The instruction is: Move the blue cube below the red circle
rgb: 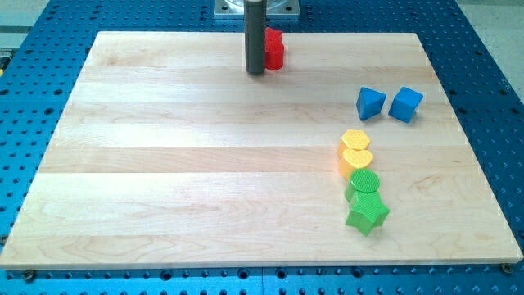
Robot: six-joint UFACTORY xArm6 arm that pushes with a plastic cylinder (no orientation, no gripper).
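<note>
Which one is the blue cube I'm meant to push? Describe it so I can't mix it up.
Start at the wooden board and go to its right edge in the view, upper part, where two blue blocks sit side by side. The blue cube is the right-hand one, nearest the edge. Its neighbour, the blue wedge-like block, looks more pointed.

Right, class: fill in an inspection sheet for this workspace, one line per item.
Surface: pale wooden board on a blue perforated table.
Job's things: blue cube at the view's right; one round red block at the top, just in front of a red star, partly hidden by the rod.
Clutter: red star, blue wedge-like block, two yellow blocks, green round block, green star.
Grippers: none; my tip sits just left of the round red block.
Cables: nothing seen.
Surroundings: grey mount.
</note>
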